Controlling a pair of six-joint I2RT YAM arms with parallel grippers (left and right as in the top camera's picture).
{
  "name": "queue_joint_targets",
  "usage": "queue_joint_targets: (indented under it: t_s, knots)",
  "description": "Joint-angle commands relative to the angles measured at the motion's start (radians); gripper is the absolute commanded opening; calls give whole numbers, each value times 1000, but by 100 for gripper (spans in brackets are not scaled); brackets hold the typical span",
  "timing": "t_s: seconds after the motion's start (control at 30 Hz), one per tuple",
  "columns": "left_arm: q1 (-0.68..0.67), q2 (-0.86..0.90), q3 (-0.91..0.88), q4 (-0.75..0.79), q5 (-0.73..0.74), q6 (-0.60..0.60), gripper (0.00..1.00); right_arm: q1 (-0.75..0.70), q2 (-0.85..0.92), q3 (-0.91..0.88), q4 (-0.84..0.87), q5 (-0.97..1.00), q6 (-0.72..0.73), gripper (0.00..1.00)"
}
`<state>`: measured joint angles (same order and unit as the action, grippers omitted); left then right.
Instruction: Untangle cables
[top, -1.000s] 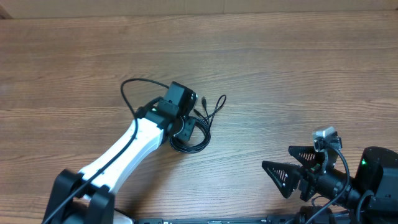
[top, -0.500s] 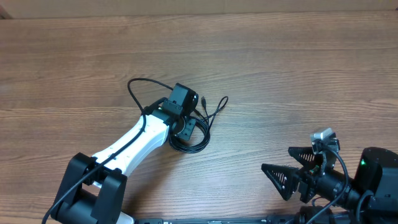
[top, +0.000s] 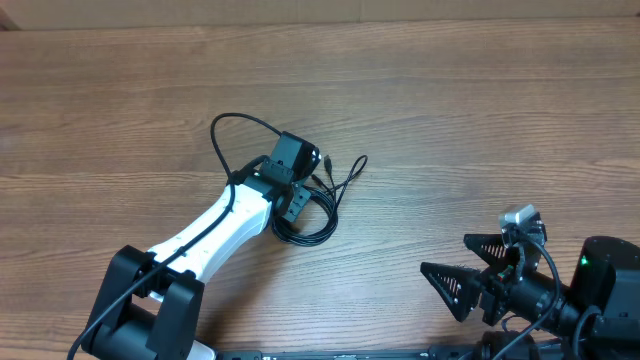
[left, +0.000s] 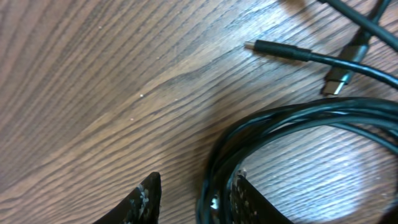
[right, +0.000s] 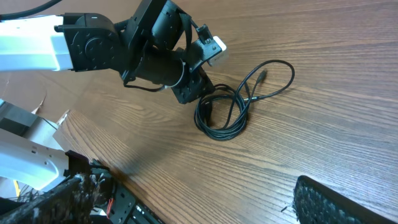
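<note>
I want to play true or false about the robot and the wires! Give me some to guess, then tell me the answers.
1. The cables lie on a wooden table. True.
2. The right tool is holding a cable. False: it is wide open, empty, and far from the cables.
3. The left tool has one finger on each side of the coiled strands. True.
4. The cables are red. False: they are black.
5. A loose plug rests on the wood beside the coil. True.
</note>
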<state>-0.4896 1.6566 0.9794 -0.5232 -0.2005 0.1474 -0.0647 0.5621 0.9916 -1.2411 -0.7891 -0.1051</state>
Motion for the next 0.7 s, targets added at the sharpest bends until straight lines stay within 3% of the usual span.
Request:
queue_joint_targets:
  t_s: [0.0,0.33,0.53,0.67]
  knots:
    - [8,7,-6,4,-42,50,37,-1,0,-3,7,-13,-9,100]
    - [32,8,-33,10,119,47,38,-1,0,-3,5,-13,-9,100]
    - [33,8,-69,28,121,47,38,-1,0,-3,6,-13,-9,100]
    - [33,8,-84,44,124,29,31,-1,0,-3,6,-13,-9,100]
